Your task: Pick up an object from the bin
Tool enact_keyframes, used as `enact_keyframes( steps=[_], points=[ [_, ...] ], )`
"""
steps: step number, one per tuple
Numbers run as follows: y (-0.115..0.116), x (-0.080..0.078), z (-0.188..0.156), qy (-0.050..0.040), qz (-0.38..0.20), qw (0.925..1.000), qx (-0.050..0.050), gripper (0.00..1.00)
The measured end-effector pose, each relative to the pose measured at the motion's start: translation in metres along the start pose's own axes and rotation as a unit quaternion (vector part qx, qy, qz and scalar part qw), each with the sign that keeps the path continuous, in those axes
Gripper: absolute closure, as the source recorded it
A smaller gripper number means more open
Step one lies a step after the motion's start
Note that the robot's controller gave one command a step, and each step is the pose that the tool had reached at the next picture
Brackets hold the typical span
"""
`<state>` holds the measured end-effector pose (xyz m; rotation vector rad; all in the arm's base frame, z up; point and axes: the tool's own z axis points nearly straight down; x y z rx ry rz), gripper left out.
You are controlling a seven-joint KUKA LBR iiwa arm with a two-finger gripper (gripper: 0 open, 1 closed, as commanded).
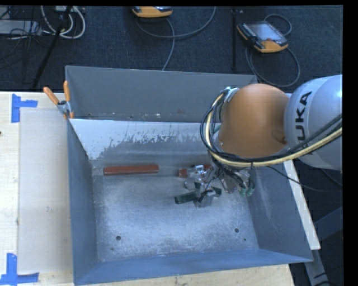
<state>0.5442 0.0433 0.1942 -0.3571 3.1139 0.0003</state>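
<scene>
Where a dark piece lies, the pincer hangs

- A long reddish-brown bar lies flat on the floor of the bin, near the back wall and left of the middle, its length running left to right.
- A dark carpet covers the ground behind the bin.
- An orange-and-black handset rests on the carpet at the upper right.
- A second orange device sits at the top edge, partly cut off.
- A thin dark cable crosses the carpet toward the bin's back wall.
- A tangle of pale cables lies in the upper left corner.
</scene>
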Motion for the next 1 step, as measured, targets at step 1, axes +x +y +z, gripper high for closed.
enact_keyframes(
  steps=[1],
  points=[
    [-0.0268,0.0298,-0.0510,0.0024,-0.148,0.9890,0.000,1.00]
  ],
)
